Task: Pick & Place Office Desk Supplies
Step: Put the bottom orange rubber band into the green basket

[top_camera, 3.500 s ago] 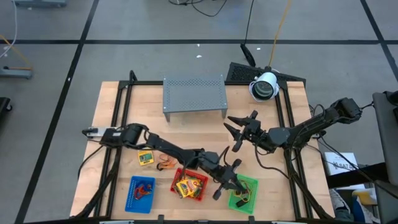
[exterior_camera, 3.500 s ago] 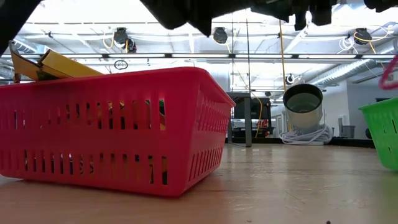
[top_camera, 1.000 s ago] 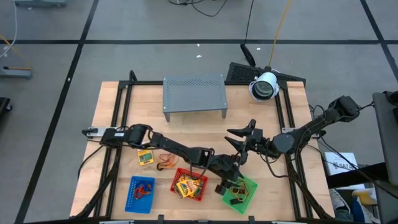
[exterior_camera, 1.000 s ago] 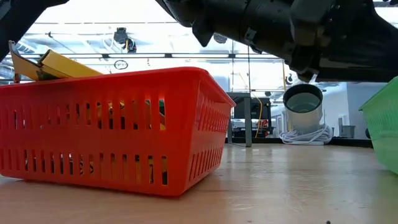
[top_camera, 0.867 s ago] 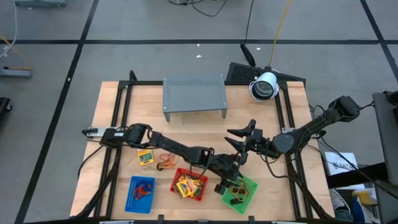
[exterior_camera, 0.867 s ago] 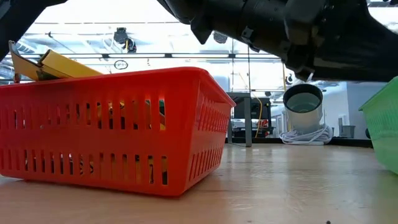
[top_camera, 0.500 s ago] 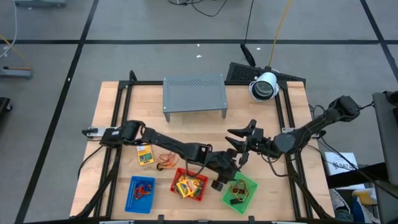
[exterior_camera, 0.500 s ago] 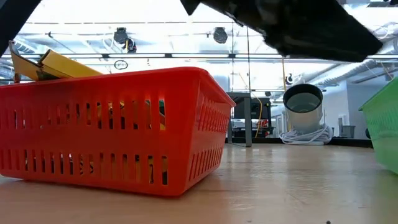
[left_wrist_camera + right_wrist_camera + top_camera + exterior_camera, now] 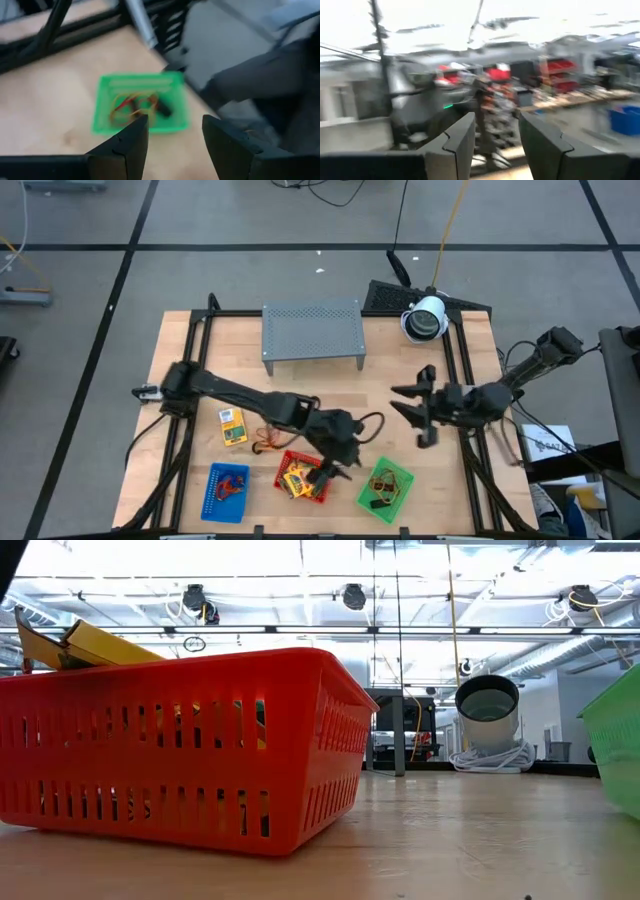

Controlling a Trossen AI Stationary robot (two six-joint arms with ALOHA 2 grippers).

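Left gripper (image 9: 332,470) spread, empty, over red tray (image 9: 300,478); right gripper (image 9: 413,408) spread, empty, well apart.

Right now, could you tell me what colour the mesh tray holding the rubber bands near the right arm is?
Green; the mesh tray shows best in the left wrist view.

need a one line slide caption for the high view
Left gripper open over the red tray, right gripper open, green tray between them.
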